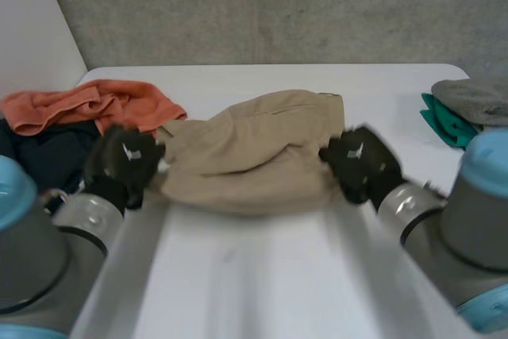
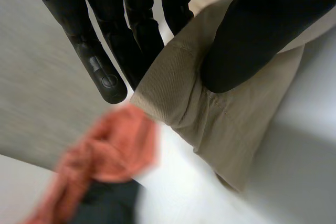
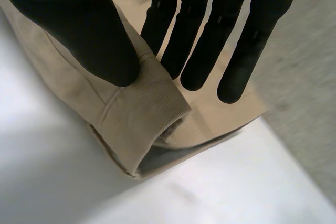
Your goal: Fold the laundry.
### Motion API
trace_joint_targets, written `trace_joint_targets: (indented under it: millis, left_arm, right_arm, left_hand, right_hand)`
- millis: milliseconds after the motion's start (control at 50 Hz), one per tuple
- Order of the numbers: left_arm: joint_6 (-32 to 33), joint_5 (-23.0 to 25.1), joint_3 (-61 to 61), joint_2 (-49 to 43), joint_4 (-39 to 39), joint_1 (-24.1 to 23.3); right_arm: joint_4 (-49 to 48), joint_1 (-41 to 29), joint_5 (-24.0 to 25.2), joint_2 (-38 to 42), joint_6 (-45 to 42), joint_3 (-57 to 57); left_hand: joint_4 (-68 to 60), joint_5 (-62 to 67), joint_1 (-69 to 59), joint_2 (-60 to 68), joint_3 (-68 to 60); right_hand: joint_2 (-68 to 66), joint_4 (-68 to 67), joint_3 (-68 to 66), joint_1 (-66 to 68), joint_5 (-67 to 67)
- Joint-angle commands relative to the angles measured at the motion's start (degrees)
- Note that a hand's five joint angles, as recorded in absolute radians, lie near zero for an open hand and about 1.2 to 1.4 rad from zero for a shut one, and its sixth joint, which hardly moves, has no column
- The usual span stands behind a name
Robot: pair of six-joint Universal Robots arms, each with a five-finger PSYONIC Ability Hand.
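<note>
1. Your left hand (image 1: pixel 123 163) pinches one end of the tan trousers (image 1: pixel 254 148), thumb against fingers; your right hand (image 1: pixel 361 160) pinches the other.
2. Their long axis runs hand to hand, across mid-table (image 1: pixel 262 275).

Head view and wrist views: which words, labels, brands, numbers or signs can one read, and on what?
No text can be read.
White mark on the left hand: too blurred to read.
White mark on the right hand: too blurred to read.
Beige garment: plain, no lettering.

Orange towel (image 2: pixel 113 145) blurred, grey cloth (image 1: pixel 476 99) — cut off at edge
</note>
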State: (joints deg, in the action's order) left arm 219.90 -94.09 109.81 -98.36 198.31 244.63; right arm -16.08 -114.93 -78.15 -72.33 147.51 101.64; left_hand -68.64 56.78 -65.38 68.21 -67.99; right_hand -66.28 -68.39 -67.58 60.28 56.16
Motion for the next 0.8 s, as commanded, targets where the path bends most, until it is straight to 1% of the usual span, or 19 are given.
trace_joint_targets:
  millis: [20, 80, 100, 160, 220, 280, 320, 380, 440, 500, 520, 580, 600, 660, 680, 720, 740, 780, 800]
  left_arm:
    - [-5.3, 0.9, -7.7, 17.3, -10.3, -2.8]
    - [-8.5, 1.5, -12.4, 21.5, -17.0, -3.1]
    - [-9.3, 1.6, -13.5, 22.0, -18.6, -3.0]
    - [-11.9, 2.0, -16.6, 21.1, -24.8, -2.5]
    - [-13.0, 1.8, -17.9, 17.6, -28.8, -2.1]
    - [-13.1, 2.0, -18.4, 13.6, -29.8, -0.8]
    - [-13.1, 2.0, -19.2, 8.7, -29.5, 0.8]
    - [-13.0, 2.2, -21.6, 1.2, -28.4, 1.9]
    - [-13.0, 1.9, -25.2, -5.4, -27.5, 1.9]
    - [-12.9, 1.7, -29.1, -10.1, -26.8, 1.5]
    - [-12.9, 1.8, -31.8, -12.8, -26.3, 1.3]
    - [-12.9, 1.8, -36.9, -16.5, -25.3, 1.0]
    - [-12.9, 1.8, -40.8, -18.4, -24.6, 0.9]
    - [-12.8, 2.1, -47.2, -20.7, -23.0, 0.8]
    - [-12.7, 2.4, -51.8, -21.0, -20.4, 0.7]
    - [-12.5, 2.4, -56.0, -20.7, -17.1, 0.8]
    - [-12.7, 2.2, -59.9, -20.0, -12.8, 0.9]
    - [-12.9, 1.7, -62.9, -18.9, -7.4, 0.9]
    - [-13.2, 1.5, -64.4, -17.6, -1.8, 1.1]
  right_arm:
    - [18.8, 1.2, -1.4, -14.2, 2.6, -13.4]
    - [25.8, 2.3, -0.9, -16.6, 3.5, -18.3]
    - [29.8, 3.3, 0.0, -16.7, 3.8, -21.4]
    - [34.7, 4.5, 1.9, -16.0, 4.0, -24.6]
    - [37.5, 4.5, 3.2, -13.5, 2.5, -25.7]
    - [38.7, 4.7, 3.1, -10.4, 0.8, -26.1]
    - [38.9, 4.7, 3.0, -6.8, -0.2, -26.5]
    - [38.7, 4.4, 2.6, -1.3, 0.2, -27.3]
    - [38.1, 3.7, 1.4, 5.0, 1.2, -28.9]
    - [37.3, 3.2, 0.5, 9.3, 2.1, -31.1]
    - [36.6, 3.0, -0.2, 12.1, 2.7, -33.1]
    - [35.7, 2.6, -1.9, 15.8, 3.2, -37.4]
    - [35.2, 2.3, -3.1, 17.7, 3.7, -41.0]
    - [34.3, 1.8, -4.9, 19.6, 4.5, -47.4]
    - [32.7, 1.4, -6.3, 20.1, 5.4, -52.3]
    - [29.5, 1.1, -7.5, 20.0, 6.6, -57.1]
    - [24.4, 0.9, -8.6, 19.4, 7.8, -61.1]
    - [18.4, 0.8, -9.6, 18.1, 8.9, -63.7]
    - [15.1, 0.7, -10.1, 17.3, 9.4, -64.0]
  left_hand:
    - [-11.4, 13.2, -14.6, 11.8, -12.0]
    - [-11.4, 13.2, -14.6, 11.8, -12.0]
    - [-11.4, 13.2, -14.6, 11.8, -12.0]
    - [-11.4, 13.2, -14.6, 11.8, -12.0]
    - [-11.4, 13.2, -14.6, 11.8, -12.0]
    - [-11.4, 13.2, -14.6, 11.8, -12.0]
    - [-11.4, 13.2, -14.6, 11.8, -12.0]
    - [-11.4, 13.2, -14.6, 11.8, -12.0]
    - [-11.4, 13.2, -14.6, 11.8, -12.0]
    - [-11.4, 13.2, -14.6, 11.8, -12.0]
    - [-11.4, 13.2, -14.6, 11.8, -12.0]
    - [-11.4, 13.2, -14.6, 11.8, -12.0]
    - [-11.4, 13.2, -14.6, 11.8, -12.0]
    - [-11.4, 13.2, -14.6, 11.8, -12.0]
    - [-11.4, 13.2, -14.6, 11.8, -12.0]
    - [-11.4, 13.2, -14.6, 11.8, -12.0]
    - [-11.4, 13.2, -14.6, 11.8, -12.0]
    - [-11.4, 13.2, -14.6, 11.8, -12.0]
    - [-11.4, 13.2, -14.6, 11.8, -12.0]
  right_hand:
    - [-13.7, -11.6, -12.4, 19.7, 13.8]
    - [-13.7, -11.6, -12.4, 19.7, 13.8]
    - [-13.7, -11.6, -12.4, 19.7, 13.8]
    - [-13.7, -11.6, -12.4, 19.7, 13.8]
    - [-13.7, -11.6, -12.4, 19.7, 13.8]
    - [-13.7, -11.6, -12.4, 19.7, 13.8]
    - [-13.7, -11.6, -12.4, 19.7, 13.8]
    - [-13.7, -11.6, -12.4, 19.7, 13.8]
    - [-13.7, -11.6, -12.4, 19.7, 13.8]
    - [-13.7, -11.6, -12.4, 19.7, 13.8]
    - [-13.7, -11.6, -12.4, 19.7, 13.8]
    - [-13.7, -11.6, -12.4, 19.7, 13.8]
    - [-13.7, -11.6, -12.4, 19.7, 13.8]
    - [-13.7, -11.6, -12.4, 19.7, 13.8]
    - [-13.7, -11.6, -12.4, 19.7, 13.8]
    - [-13.7, -11.6, -12.4, 19.7, 13.8]
    - [-13.7, -11.6, -12.4, 19.7, 13.8]
    - [-13.7, -11.6, -12.4, 19.7, 13.8]
    - [-13.7, -11.6, -12.4, 19.7, 13.8]
